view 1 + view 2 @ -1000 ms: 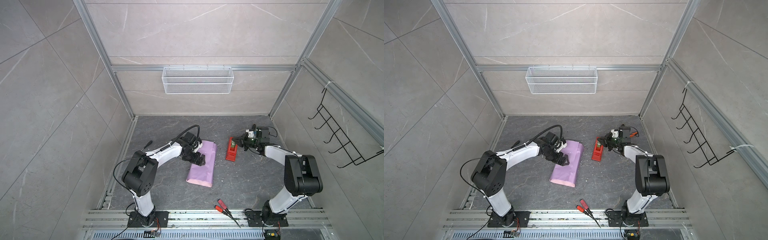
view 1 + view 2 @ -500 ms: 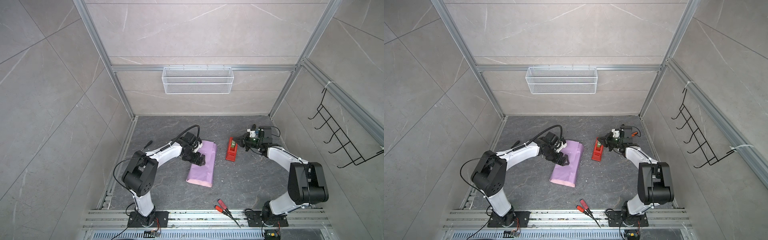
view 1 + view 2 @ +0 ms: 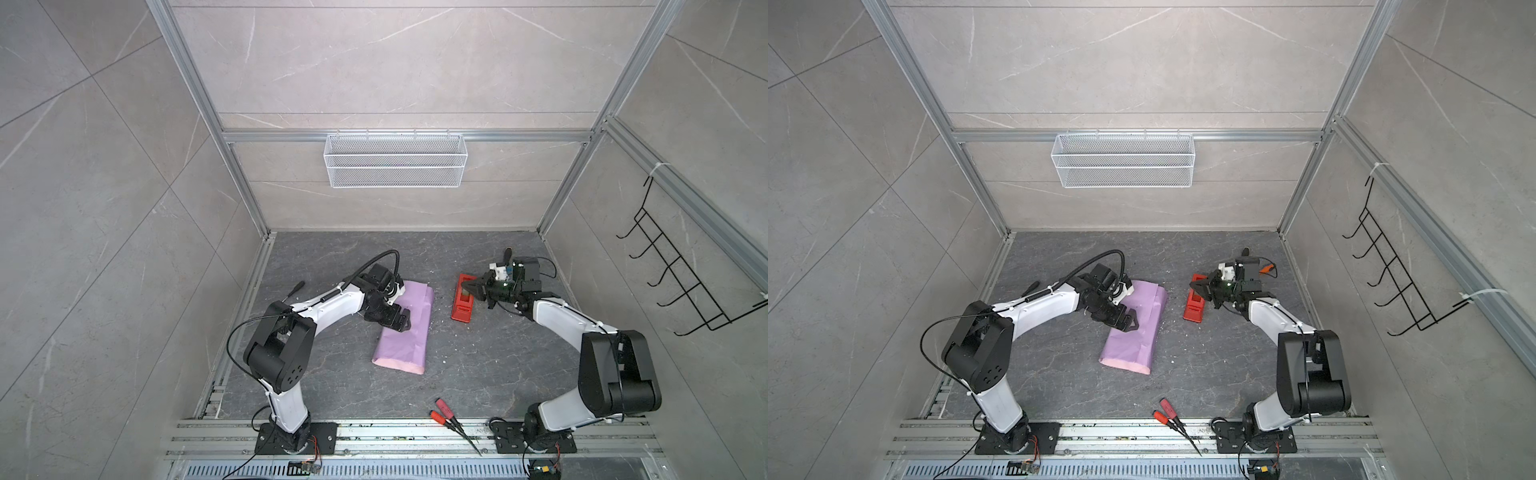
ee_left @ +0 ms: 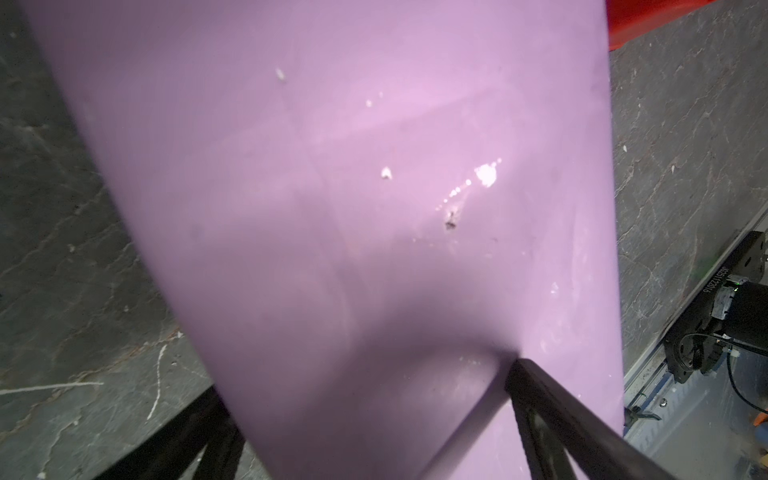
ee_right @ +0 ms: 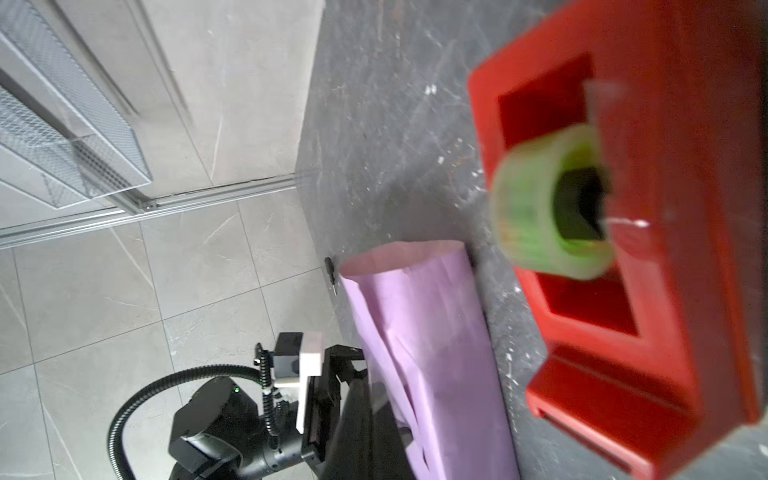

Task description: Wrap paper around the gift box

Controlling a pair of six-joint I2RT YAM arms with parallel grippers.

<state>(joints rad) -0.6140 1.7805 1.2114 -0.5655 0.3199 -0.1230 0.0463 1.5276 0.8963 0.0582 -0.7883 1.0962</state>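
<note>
Now the paper [image 3: 409,349] is a creased lilac tube, pink at the near end; left hand [image 3: 400,323] open over it, right hand [image 3: 471,287] closed.

- Walls: pale grey marbled tiles [image 3: 395,62], aluminium frame rails [image 3: 399,135].
- White wire-mesh basket [image 3: 395,160] hung on back rail.
- Dark grey veined surface [image 3: 332,257], even light.
</note>
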